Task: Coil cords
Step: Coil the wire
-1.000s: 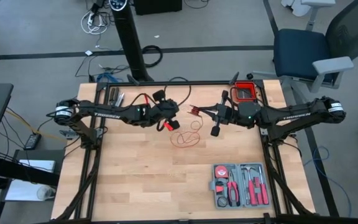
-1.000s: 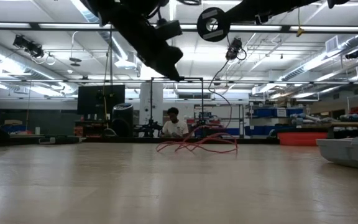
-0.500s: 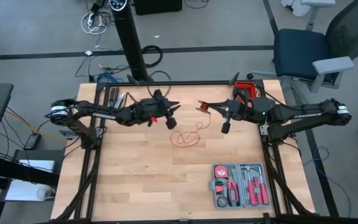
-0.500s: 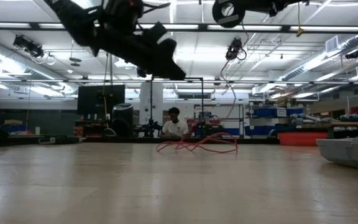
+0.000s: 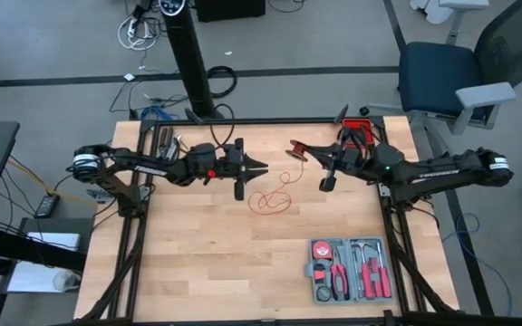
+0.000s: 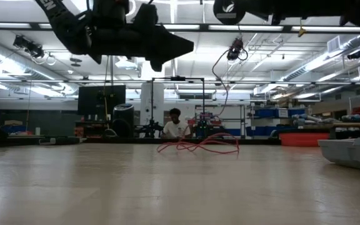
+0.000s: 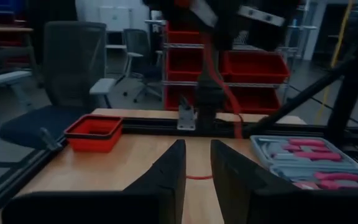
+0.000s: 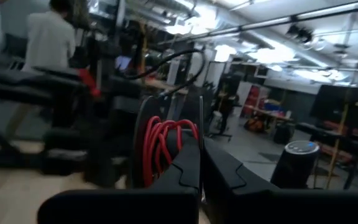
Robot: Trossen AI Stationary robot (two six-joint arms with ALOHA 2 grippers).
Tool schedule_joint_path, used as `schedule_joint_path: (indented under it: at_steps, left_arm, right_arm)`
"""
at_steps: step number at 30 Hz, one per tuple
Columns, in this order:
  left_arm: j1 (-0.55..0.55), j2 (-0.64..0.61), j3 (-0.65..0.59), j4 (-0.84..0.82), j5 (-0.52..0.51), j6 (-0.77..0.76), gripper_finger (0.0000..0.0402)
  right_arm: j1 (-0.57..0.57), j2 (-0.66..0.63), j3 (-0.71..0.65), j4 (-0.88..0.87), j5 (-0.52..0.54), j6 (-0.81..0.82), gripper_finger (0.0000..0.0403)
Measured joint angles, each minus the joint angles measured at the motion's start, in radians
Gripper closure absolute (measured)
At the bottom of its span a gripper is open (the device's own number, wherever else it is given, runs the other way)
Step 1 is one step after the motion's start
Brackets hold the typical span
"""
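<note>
My right fingers (image 8: 201, 163) are pinching the coiled red cord (image 8: 161, 149), its tail trailing to the worktop (image 5: 198, 263). My left fingers (image 7: 196, 169) are hovering slightly spread and empty; that loose tail risks snagging and tugging loops free.

From overhead I see the wooden surface (image 5: 198, 263) evenly lit, with only faint, soft shadows under the arms. Across the low camera, long ceiling strip lights (image 6: 186, 26) glare white and throw both arms into black silhouette; the near part of the surface blurs, while the room behind it looks sharper. My left wrist feed is dim and soft throughout. My right wrist feed smears with blur around the red cord (image 8: 162, 146), with bright glare above it.
</note>
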Motion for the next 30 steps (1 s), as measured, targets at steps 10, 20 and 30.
schedule_joint_path:
  at_steps: [10, 20, 30]
  left_arm:
    - [-0.028, 0.096, 0.058, -0.024, -0.019, 0.037, 0.0272]
    - [-0.024, 0.145, 0.089, -0.03, -0.055, 0.049, 0.0263]
    - [-0.012, 0.063, 0.089, -0.116, -0.05, 0.049, 0.0264]
  right_arm:
    - [-0.043, 0.146, -0.023, 0.26, -0.016, 0.001, 0.0402]
    - [-0.043, 0.208, -0.023, 0.329, -0.075, 0.011, 0.0402]
    - [-0.114, 0.183, -0.023, 0.146, -0.397, 0.194, 0.0402]
